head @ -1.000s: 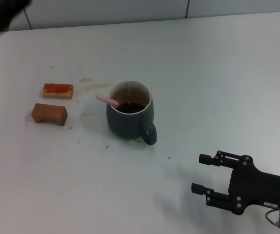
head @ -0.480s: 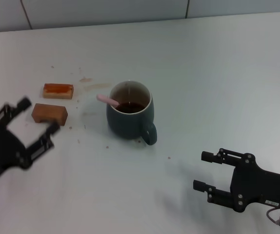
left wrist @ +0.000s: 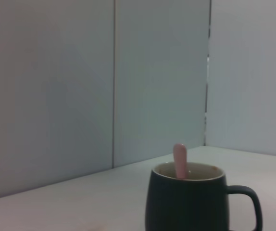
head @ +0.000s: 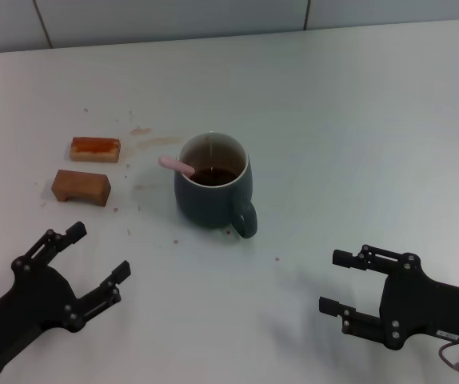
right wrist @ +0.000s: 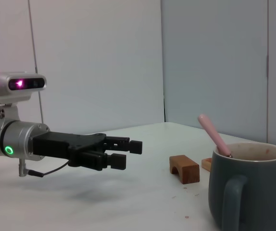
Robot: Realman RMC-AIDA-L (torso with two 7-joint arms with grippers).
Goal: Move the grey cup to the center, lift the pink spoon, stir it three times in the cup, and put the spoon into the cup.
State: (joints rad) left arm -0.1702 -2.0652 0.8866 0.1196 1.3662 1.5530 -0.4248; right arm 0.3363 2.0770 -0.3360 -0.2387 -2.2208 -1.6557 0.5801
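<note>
So the grey cup point(head: 213, 182) sits about mid-worktop point(head: 357, 128) with dark liquid in it, and the pink spoon point(head: 177, 165) is already inside, handle leaning out over the rim. Looks basically finished to me. Left gripper point(head: 85, 260) and right gripper point(head: 333, 282) both hang low near the front edge, well apart from the cup, jaws spread wide and empty. Two brown blocks point(head: 81, 186) sit off to the cup's left.
</note>
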